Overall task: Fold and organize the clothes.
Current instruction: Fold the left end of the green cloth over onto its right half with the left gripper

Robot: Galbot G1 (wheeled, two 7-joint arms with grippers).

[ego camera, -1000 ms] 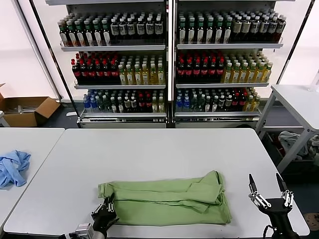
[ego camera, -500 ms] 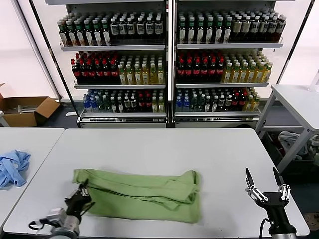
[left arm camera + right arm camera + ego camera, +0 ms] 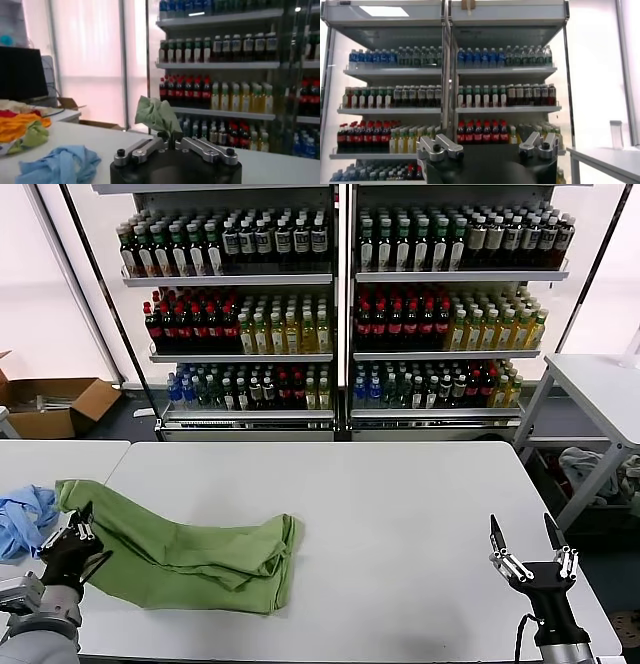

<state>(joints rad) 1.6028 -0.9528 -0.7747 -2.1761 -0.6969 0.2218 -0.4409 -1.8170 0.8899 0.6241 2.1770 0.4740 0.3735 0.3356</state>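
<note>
Green cotton, the shirt had been dragged far toward the robot's left since a second before, its folded bulk now on the left part of the white desk. The left gripper pinched its corner tight beside the blue garment. The right gripper stayed at the desk's right edge, fingers spread wide.

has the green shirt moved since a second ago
Yes. The folded light green cotton shirt, pinched by the shut left gripper, has slid toward the robot's left across the white table, nearing the crumpled light blue garment.
</note>
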